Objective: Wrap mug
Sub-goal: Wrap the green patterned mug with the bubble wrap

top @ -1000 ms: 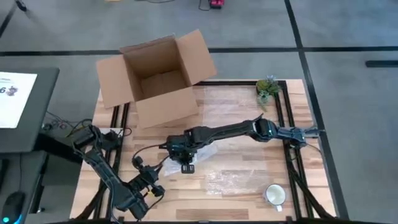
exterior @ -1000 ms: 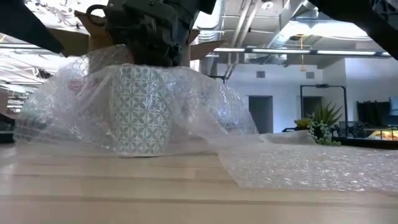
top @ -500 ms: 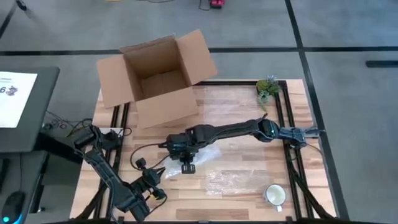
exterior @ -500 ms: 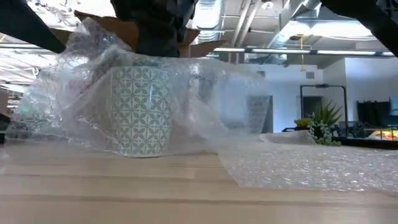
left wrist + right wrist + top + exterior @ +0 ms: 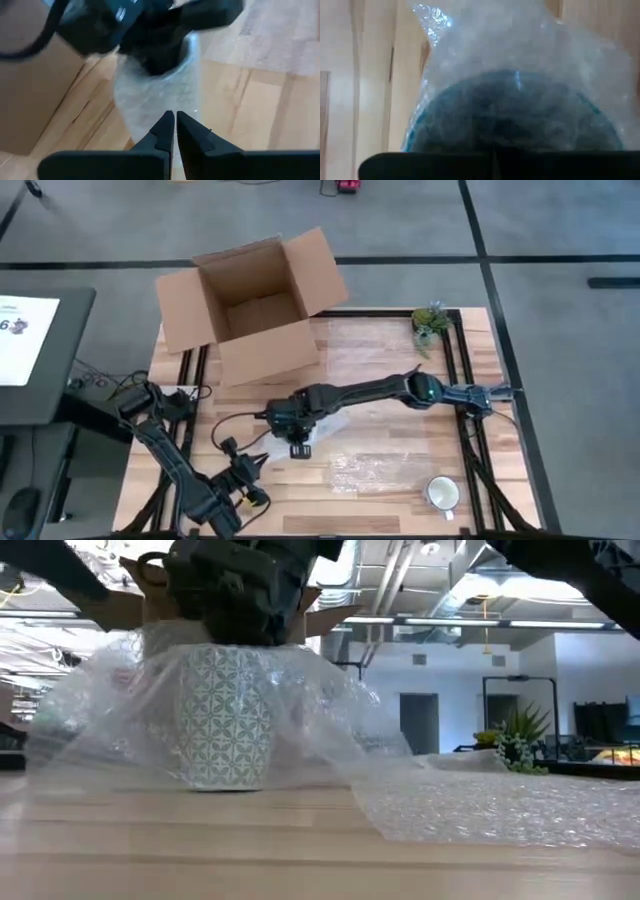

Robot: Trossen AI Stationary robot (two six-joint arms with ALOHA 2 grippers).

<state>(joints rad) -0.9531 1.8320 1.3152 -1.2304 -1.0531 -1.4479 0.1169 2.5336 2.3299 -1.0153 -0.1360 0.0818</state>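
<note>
cardboard box blocking far-left corner, plant far right, clear bubble wrap on the wood between box and plant

I count two mugs: one patterned mug under my bubble wrap, one white mug near the desk's right corner. One cardboard box, one small plant, my two hands.

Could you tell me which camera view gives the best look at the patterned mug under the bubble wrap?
The low view: the mug stands upright in full side profile, pattern visible through the bubble wrap. The right wrist view looks down into its dark mouth. The left wrist view shows only a wrapped side. In the high view the right gripper hides it.
</note>
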